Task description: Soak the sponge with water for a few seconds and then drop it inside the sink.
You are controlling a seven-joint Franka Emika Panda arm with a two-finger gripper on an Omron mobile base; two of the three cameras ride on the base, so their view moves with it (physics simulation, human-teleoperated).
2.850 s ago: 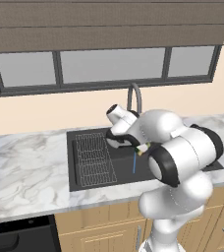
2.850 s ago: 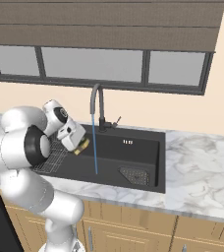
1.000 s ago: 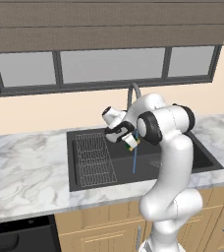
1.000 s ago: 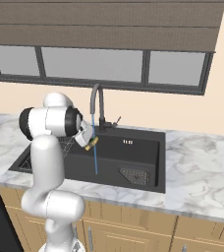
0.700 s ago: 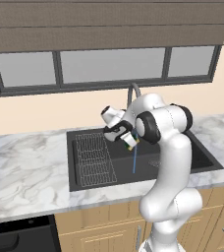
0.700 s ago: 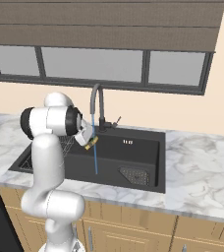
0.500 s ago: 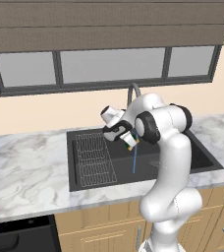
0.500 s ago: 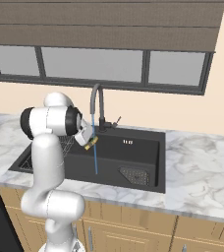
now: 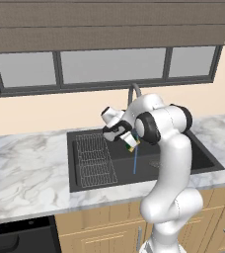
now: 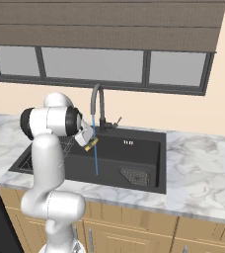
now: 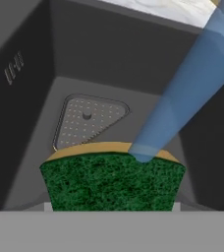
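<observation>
The sponge (image 9: 130, 145), dark green over yellow, hangs above the black sink (image 9: 118, 159) with my gripper (image 9: 128, 142) shut on it. The thin blue stream of water (image 9: 134, 161) falls from the curved faucet (image 9: 133, 92) and meets the sponge. In the hand view the sponge (image 11: 113, 179) fills the lower middle and the water (image 11: 182, 98) lands on its upper right edge. From the right base view the sponge (image 10: 90, 144) sits under the faucet (image 10: 97, 106), and the water (image 10: 95, 159) continues below it into the sink (image 10: 139, 153). My fingertips are hidden behind the sponge.
A wire grid rack (image 9: 93, 158) lies in the sink's left part. The triangular drain (image 11: 89, 120) is on the basin floor below the sponge, toward the right side (image 10: 133, 176). Marble counter (image 9: 25, 163) surrounds the basin, and windows run along the wall behind.
Since the earliest frames the arm has stretched out and carried the sponge slightly left and up into the stream. Over the last second nothing has visibly moved.
</observation>
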